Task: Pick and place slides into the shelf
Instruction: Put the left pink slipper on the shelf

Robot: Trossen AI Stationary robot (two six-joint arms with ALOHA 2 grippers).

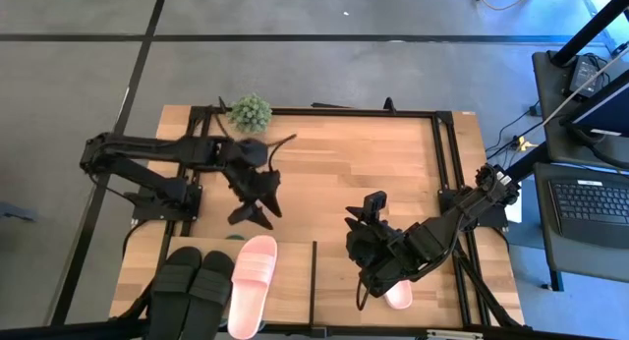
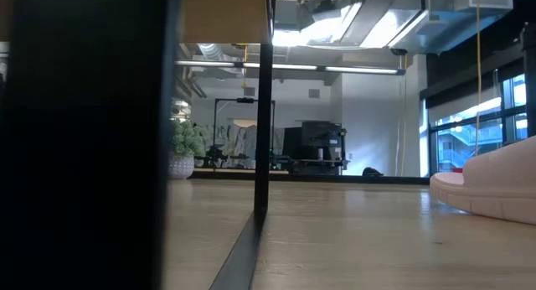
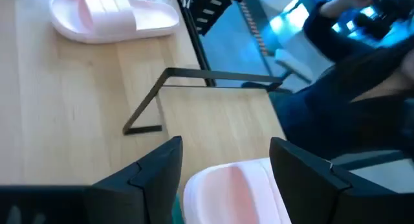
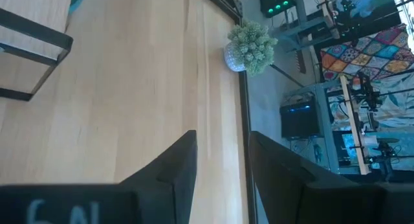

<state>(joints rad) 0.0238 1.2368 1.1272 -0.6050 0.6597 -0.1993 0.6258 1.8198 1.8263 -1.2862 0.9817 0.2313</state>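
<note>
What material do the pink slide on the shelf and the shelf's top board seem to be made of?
The pink slide looks like matte moulded rubber or foam: smooth, rounded, one piece. The shelf's top board looks like light wood with visible grain, though it may be laminate.

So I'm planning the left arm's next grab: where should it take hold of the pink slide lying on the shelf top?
Probably by the wide strap of the pink slide, coming from above. It lies flat, sole down, beside the dark slides, and the open left gripper hangs just beyond its toe end.
</note>
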